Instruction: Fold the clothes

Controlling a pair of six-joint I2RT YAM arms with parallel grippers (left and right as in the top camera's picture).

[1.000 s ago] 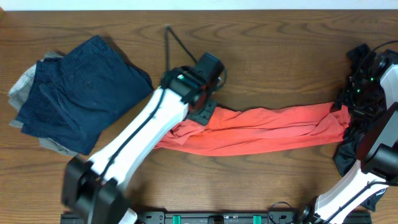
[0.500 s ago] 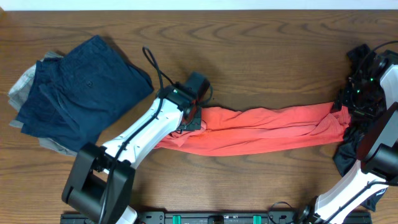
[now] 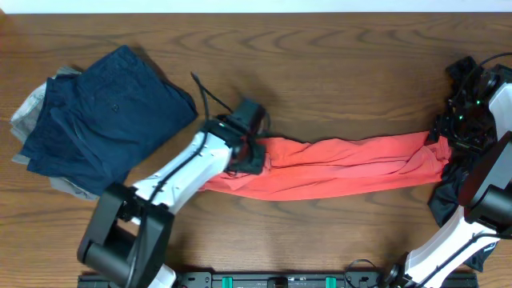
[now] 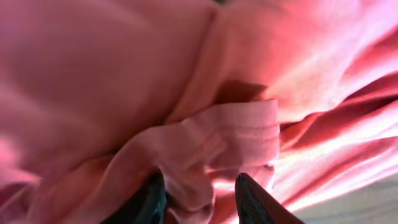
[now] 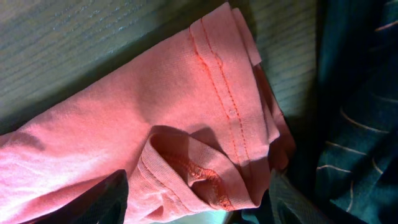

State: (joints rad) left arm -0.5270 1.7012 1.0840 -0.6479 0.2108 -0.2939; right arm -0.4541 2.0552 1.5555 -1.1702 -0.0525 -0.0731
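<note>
A coral-red garment (image 3: 344, 166) lies stretched in a long band across the middle of the table. My left gripper (image 3: 250, 154) is down on its left end. In the left wrist view, the fingers (image 4: 202, 202) stand apart with a bunched hem fold of the red cloth (image 4: 236, 130) between them. My right gripper (image 3: 450, 144) is over the garment's right end. In the right wrist view, its fingers (image 5: 196, 202) are wide open around a stitched hem of the red cloth (image 5: 155, 99).
A pile of folded navy clothes (image 3: 104, 120) on a grey piece (image 3: 28, 104) lies at the far left. A dark striped garment (image 3: 448, 200) lies beside the right arm and also shows in the right wrist view (image 5: 360, 124). A black cable (image 3: 212, 100) trails behind the left arm.
My left gripper has moved toward the front and come down onto the left end of the red garment. The right arm and the garment's right end have not moved.
</note>
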